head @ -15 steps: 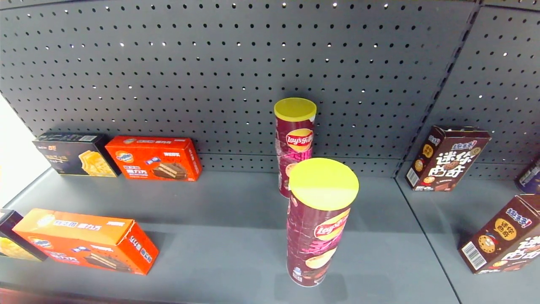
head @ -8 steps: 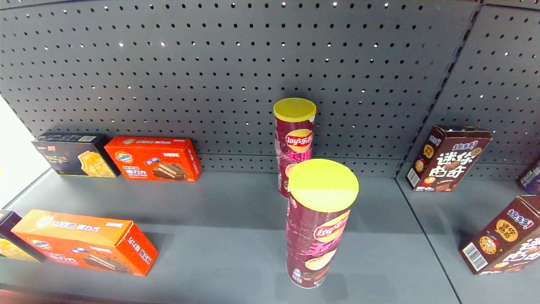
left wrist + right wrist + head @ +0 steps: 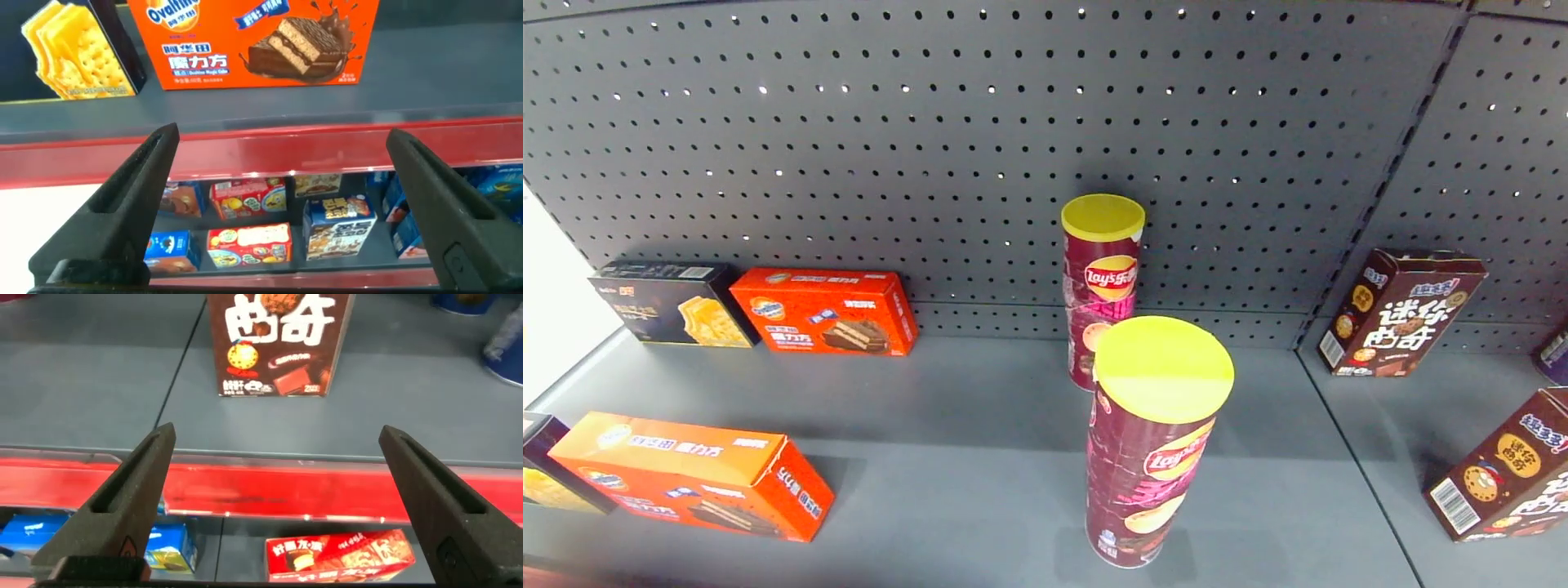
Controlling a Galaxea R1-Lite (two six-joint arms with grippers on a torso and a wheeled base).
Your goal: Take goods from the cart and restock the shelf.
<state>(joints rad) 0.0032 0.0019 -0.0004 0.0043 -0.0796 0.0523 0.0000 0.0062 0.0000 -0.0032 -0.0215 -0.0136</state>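
Observation:
Two maroon chip cans with yellow lids stand upright on the grey shelf [image 3: 964, 457], one near the front [image 3: 1147, 457] and one at the back [image 3: 1101, 269]. My left gripper [image 3: 282, 135] is open and empty, just in front of the shelf's red front edge [image 3: 270, 147], facing an orange wafer box [image 3: 253, 41] and a black cracker box [image 3: 73, 49]. My right gripper [image 3: 278, 431] is open and empty too, before the red edge [image 3: 278, 490] and facing a brown cookie box [image 3: 278, 343].
On the left lie orange boxes [image 3: 825, 312] [image 3: 694, 474] and a black cracker box [image 3: 670, 304]. Brown cookie boxes [image 3: 1401, 314] [image 3: 1503, 469] stand on the right. A perforated back panel [image 3: 931, 122] closes the shelf. Boxed goods [image 3: 249, 245] fill the lower shelf.
The head camera has shifted a little, so everything sits slightly lower and to the right in its picture. Nothing on the shelf has moved.

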